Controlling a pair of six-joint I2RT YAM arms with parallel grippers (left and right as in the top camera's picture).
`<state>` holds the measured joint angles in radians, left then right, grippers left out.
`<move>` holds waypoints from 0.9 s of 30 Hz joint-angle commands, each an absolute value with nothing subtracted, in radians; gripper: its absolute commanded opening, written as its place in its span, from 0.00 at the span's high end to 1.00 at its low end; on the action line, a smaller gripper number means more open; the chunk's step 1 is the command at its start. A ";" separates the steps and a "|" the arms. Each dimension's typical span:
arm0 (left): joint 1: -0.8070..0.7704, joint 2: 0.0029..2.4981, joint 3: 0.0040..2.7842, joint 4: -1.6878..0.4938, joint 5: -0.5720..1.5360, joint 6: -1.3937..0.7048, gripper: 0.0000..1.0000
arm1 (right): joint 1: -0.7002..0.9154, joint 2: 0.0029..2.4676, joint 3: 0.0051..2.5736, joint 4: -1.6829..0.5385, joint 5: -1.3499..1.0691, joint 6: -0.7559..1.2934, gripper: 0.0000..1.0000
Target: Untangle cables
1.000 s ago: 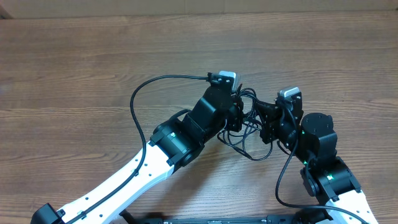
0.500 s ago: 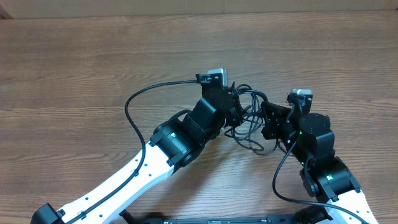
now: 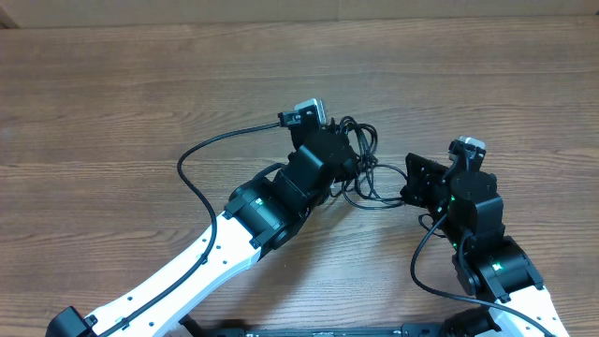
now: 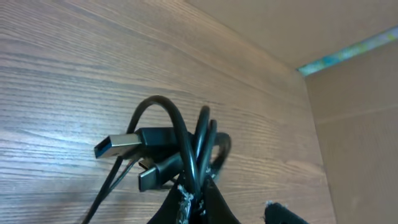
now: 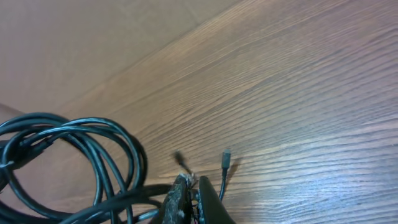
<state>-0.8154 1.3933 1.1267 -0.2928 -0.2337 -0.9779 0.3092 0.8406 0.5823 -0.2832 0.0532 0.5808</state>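
Two grippers share one bundle. Left gripper (image 4: 188, 200) pinches the cables (image 4: 186, 140) near a USB plug (image 4: 115, 144); right gripper (image 5: 189, 188) is pressed on other strands, prob. so that pulling apart opens the loops. Cables hang btw. both arms, over the table (image 3: 140, 94). No brand or writing is readable.

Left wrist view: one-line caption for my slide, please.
Left gripper pinching black cables over the wooden table, a USB plug jutting left from the looped bundle.

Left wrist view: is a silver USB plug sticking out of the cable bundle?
Yes, a silver USB-A plug juts left from the looped cables.
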 commanded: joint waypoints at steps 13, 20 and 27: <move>-0.806 1.380 1.142 -0.276 0.071 -0.204 0.96 | 0.306 0.834 0.591 -0.289 0.006 0.251 0.40; -0.806 1.380 1.142 -0.257 0.192 -0.073 0.96 | 0.306 0.834 0.591 -0.294 -0.139 0.101 0.36; -0.805 1.380 1.142 -0.257 0.192 -0.066 0.96 | 0.306 0.834 0.591 -0.293 -0.156 0.099 0.61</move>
